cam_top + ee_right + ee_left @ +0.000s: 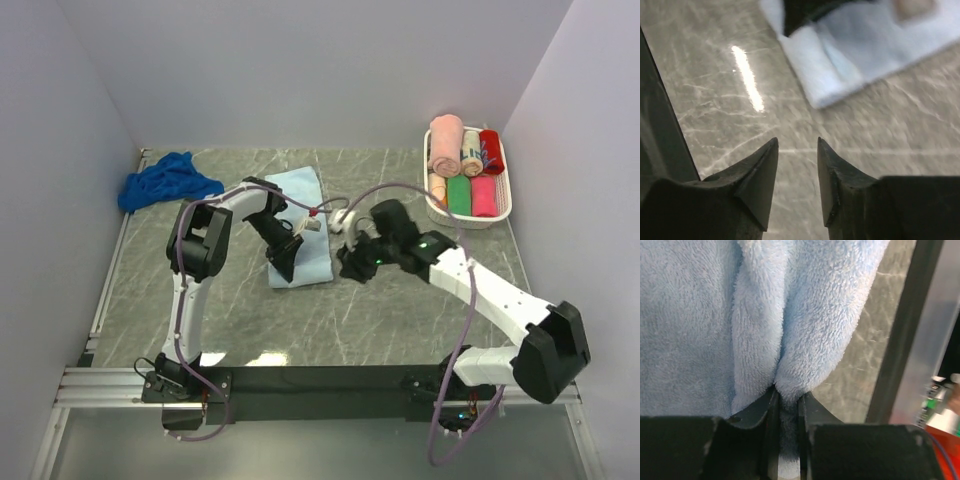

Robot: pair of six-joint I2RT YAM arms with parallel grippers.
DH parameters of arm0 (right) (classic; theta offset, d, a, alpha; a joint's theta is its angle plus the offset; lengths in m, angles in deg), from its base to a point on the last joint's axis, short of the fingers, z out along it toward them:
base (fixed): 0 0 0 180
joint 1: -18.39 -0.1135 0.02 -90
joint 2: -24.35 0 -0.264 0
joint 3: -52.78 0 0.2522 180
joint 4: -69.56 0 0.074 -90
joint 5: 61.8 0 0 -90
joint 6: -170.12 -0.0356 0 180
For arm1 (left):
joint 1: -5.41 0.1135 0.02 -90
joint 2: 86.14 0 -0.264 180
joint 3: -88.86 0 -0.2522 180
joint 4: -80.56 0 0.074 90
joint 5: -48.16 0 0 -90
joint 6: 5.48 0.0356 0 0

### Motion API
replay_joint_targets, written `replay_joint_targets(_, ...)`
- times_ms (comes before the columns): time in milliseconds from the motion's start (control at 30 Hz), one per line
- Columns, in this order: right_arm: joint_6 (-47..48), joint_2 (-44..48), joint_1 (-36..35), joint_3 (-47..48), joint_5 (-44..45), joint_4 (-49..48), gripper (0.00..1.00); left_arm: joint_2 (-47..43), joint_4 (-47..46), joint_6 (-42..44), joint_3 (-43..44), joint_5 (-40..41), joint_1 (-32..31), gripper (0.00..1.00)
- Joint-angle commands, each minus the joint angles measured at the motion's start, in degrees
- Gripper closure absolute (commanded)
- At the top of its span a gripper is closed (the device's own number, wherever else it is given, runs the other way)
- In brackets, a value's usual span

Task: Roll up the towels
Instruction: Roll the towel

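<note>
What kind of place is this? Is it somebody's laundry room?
Probably not. It looks like a robot practice booth: plain walls box in a marble-patterned table, the left arm and right arm are bolted to a rail at its edge, and rolled towels sit in a white basket.

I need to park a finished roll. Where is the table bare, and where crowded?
Bare: the near strip between the pale sky-blue terry towel and the black front rail; the left side between the crumpled royal-blue terry towel and that rail. Crowded: the centre, where the left tool pinches the pale towel and the right tool hangs open beside it.
</note>
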Motion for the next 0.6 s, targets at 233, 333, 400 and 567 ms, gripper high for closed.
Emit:
replay_joint_targets(233,8.8,-18.9,-13.3,8.3,12.5,-12.6,0.31,7.4,2.8,0.5,1.5,7.6,-0.7,0.81)
replay_joint_targets(333,10.5,-22.8,-14.0,10.3,9.6,-13.2,0.32,8.0,2.8,0.1,2.2,7.7,-0.7,0.79)
replay_joint_targets(400,10.5,-25.4,-14.5,12.1,7.9,-12.1,0.35,8.4,2.7,-0.3,3.0,8.1,-0.6,0.79)
replay_joint_targets(567,8.7,-29.8,-14.3,13.8,4.3,-9.8,0.62,8.4,2.0,-0.8,3.2,8.0,-0.2,0.77)
